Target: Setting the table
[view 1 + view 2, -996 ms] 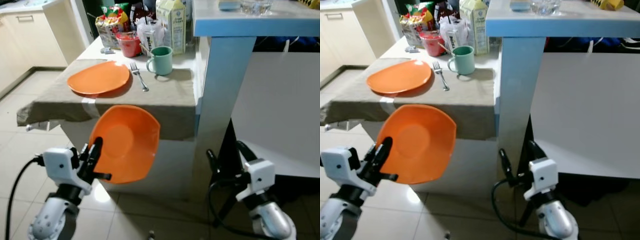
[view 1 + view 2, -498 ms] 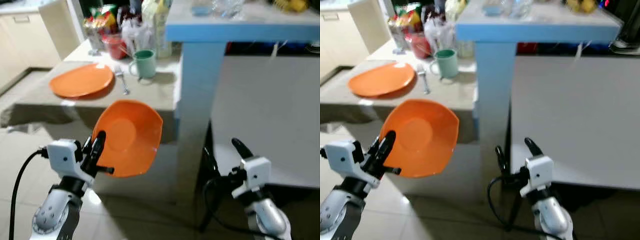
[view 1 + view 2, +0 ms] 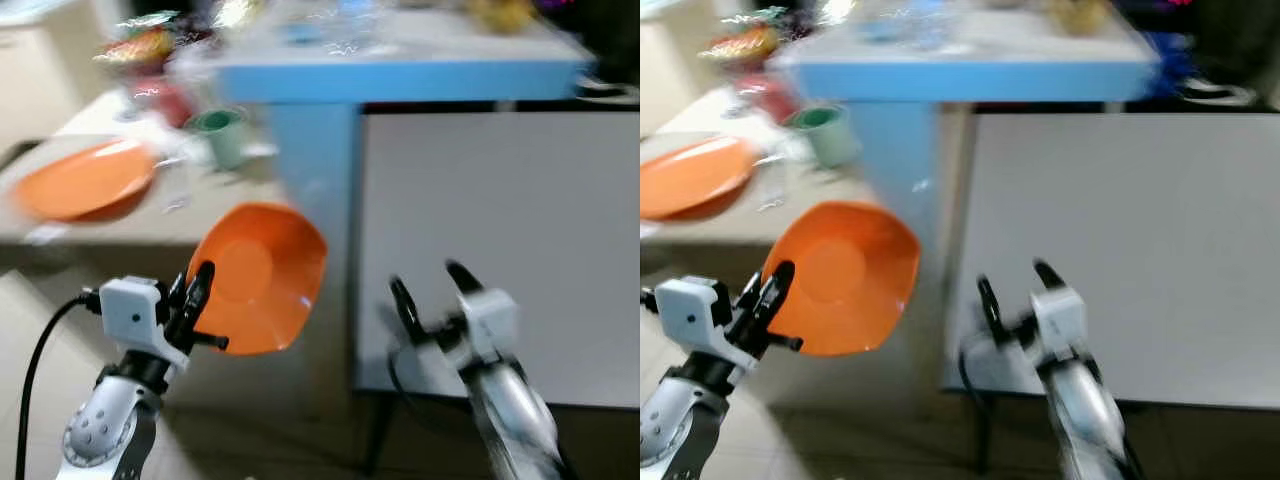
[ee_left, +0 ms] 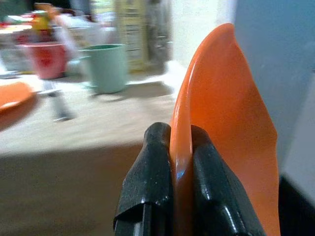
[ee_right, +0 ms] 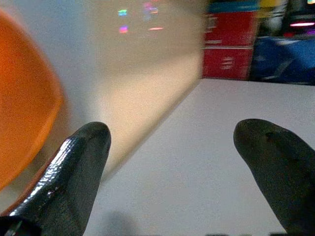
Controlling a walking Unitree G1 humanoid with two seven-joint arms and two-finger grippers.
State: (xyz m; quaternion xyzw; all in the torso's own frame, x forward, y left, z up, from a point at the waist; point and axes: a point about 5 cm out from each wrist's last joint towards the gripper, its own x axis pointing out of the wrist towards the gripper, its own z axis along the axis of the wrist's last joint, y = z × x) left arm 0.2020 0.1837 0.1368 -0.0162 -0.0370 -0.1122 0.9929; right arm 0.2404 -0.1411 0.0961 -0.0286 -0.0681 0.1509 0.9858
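I carry the bowl (image 3: 260, 275) on edge, low in front of me and near table (image 3: 120, 225) height, probably so its rim stays pinched while I walk. My left gripper (image 4: 172, 147) has both fingers clamped tight on that rim, one on each face. A plate (image 3: 85, 180) and mug (image 3: 225, 135) already sit on the table. My right gripper (image 5: 172, 162) hangs spread wide, holding nothing.

The cloth-covered table (image 3: 150, 228), beyond the left gripper (image 3: 196, 300), carries an orange plate (image 3: 85, 180), a green mug (image 3: 224, 135), and blurred packages (image 3: 150, 45).
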